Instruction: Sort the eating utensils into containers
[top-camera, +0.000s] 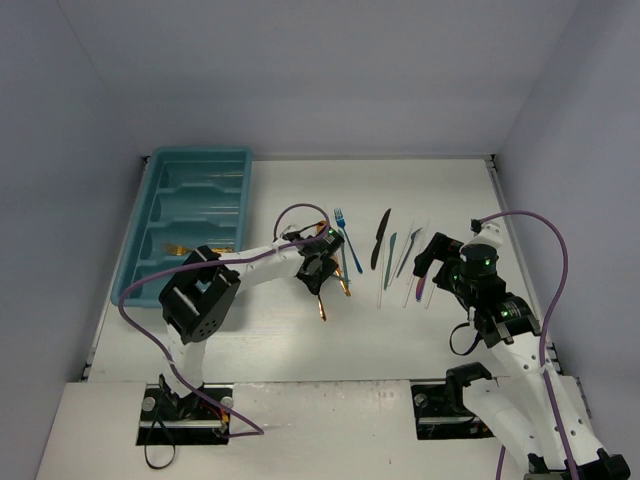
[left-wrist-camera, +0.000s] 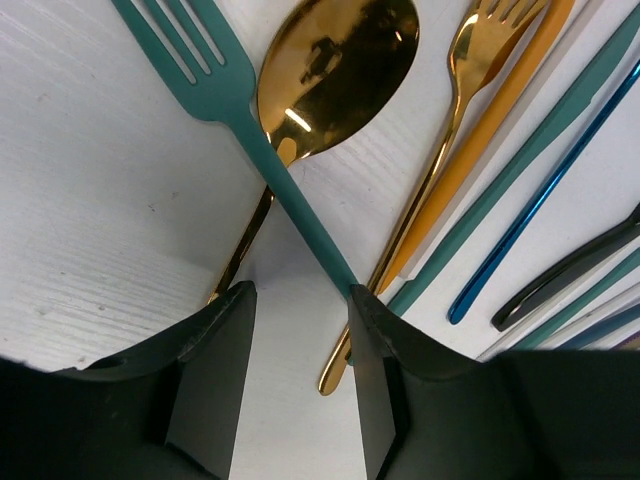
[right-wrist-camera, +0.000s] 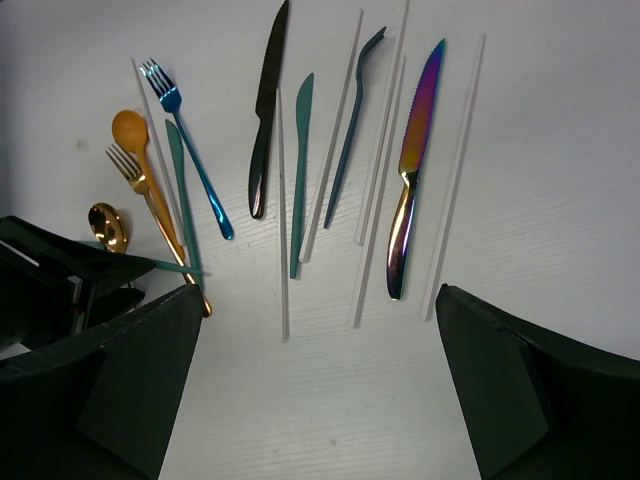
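Observation:
Teal cutlery tray stands at the far left, its long compartments side by side. Loose utensils lie mid-table. Under my left gripper a teal fork lies across a gold spoon, beside a gold fork. The jaws stand apart over bare table, and the teal fork's handle runs to the right fingertip. My right gripper hangs wide open and holds nothing, short of the blue fork, black knife, teal knife and iridescent purple knife.
A gold utensil lies in a tray compartment. Thin white sticks lie among the knives. Grey walls close in the table on three sides. A purple cable loops over the left arm.

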